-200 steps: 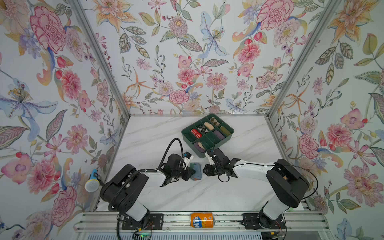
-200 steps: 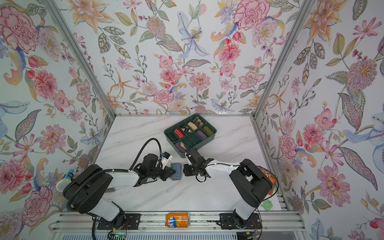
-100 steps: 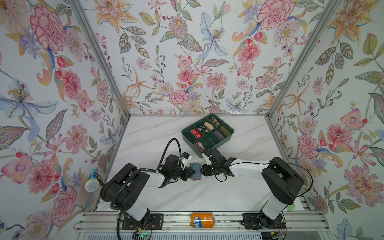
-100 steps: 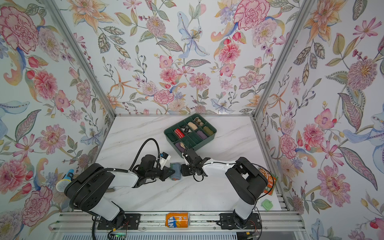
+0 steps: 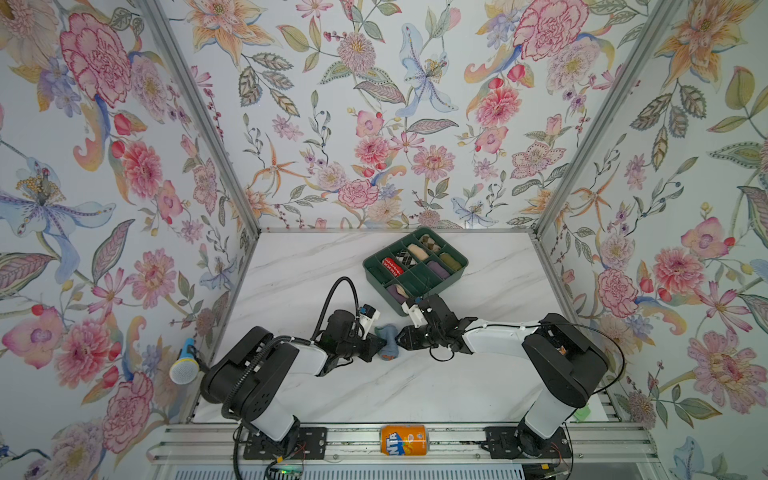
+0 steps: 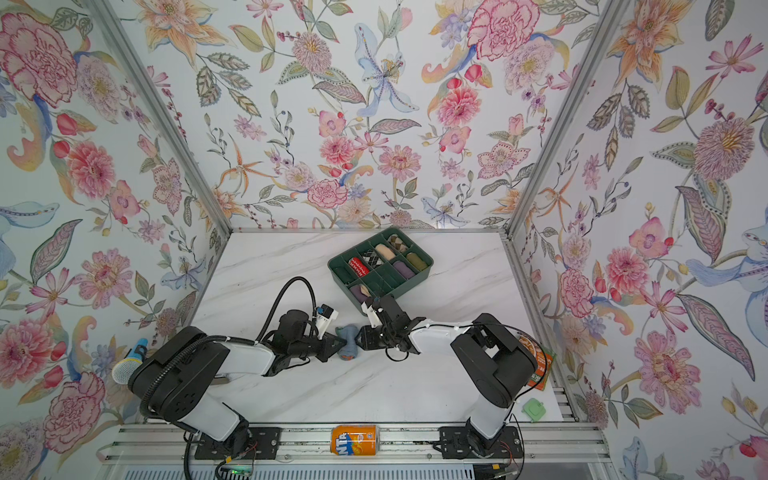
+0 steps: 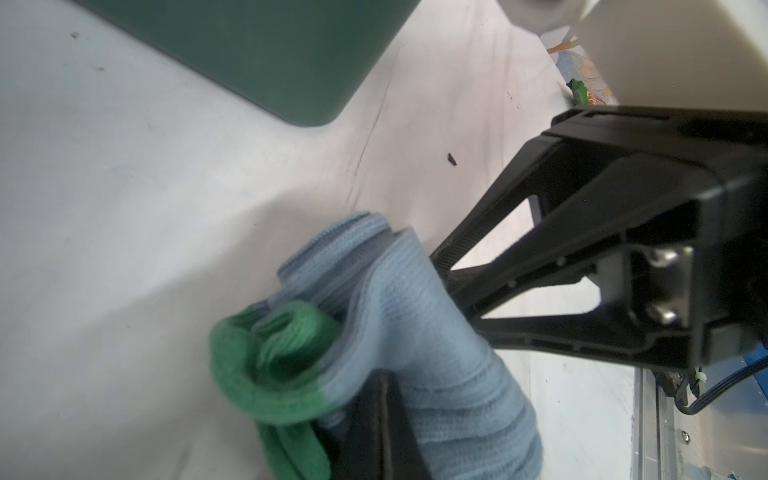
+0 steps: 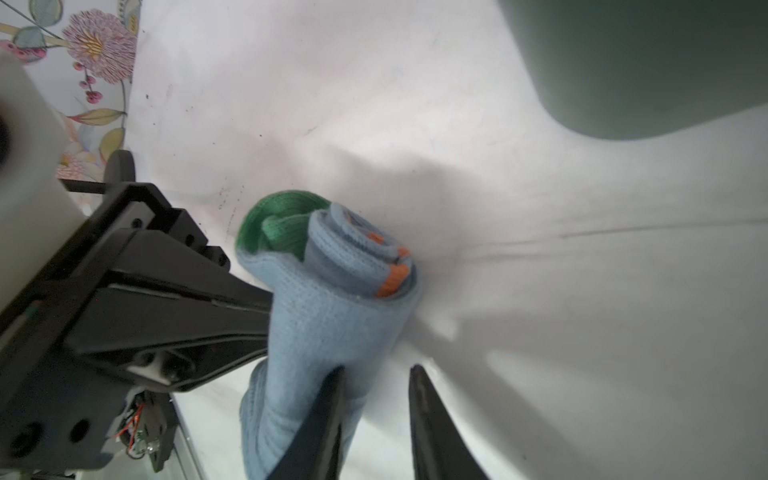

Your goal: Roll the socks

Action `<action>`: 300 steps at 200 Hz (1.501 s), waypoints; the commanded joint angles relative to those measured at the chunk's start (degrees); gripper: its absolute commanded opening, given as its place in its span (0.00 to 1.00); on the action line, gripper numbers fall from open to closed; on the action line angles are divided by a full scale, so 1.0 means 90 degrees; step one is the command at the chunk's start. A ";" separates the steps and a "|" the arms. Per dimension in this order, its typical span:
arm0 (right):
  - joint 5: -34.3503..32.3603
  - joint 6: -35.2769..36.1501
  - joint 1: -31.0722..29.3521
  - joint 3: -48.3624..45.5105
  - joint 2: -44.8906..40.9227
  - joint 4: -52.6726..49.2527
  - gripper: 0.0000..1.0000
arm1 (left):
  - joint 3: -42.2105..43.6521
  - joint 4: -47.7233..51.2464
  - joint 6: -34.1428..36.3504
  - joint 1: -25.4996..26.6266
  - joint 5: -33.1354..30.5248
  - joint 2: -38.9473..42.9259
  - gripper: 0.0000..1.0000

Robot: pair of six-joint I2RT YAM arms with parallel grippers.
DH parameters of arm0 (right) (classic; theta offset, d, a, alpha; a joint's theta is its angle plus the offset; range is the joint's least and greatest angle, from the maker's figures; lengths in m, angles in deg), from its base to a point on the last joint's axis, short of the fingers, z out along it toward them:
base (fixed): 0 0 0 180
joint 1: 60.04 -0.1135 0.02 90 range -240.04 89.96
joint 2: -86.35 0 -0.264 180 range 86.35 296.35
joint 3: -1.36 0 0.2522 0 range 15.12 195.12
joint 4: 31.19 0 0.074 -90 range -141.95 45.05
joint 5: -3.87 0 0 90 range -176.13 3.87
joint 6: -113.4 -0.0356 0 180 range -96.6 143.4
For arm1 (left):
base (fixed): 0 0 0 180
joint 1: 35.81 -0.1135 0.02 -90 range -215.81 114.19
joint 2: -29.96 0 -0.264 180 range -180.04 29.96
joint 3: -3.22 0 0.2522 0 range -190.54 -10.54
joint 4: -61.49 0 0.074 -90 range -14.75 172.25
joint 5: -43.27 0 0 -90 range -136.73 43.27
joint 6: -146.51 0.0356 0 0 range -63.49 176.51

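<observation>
The socks lie as a grey-blue roll on the marble table, between the two grippers. In the right wrist view the socks show a green toe and orange stripes at the coiled end. My left gripper is shut, and its tips are tucked into a fold of the socks. My right gripper is open. One of its fingers rests against the roll; the other stands free over the table.
A green compartment tray with several rolled socks stands just behind the right gripper. A Fanta can lies on the front rail. A microphone leans at the left wall. A small green object sits front right.
My right gripper has moved left, up to the roll, and its jaws have parted slightly. The left gripper and the socks have barely shifted.
</observation>
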 commanded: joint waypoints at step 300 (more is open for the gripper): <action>0.1380 -0.1716 0.0434 -0.1653 0.0247 0.3749 0.37 | 0.0510 0.1150 -0.0468 -0.0154 -0.0854 -0.0411 0.00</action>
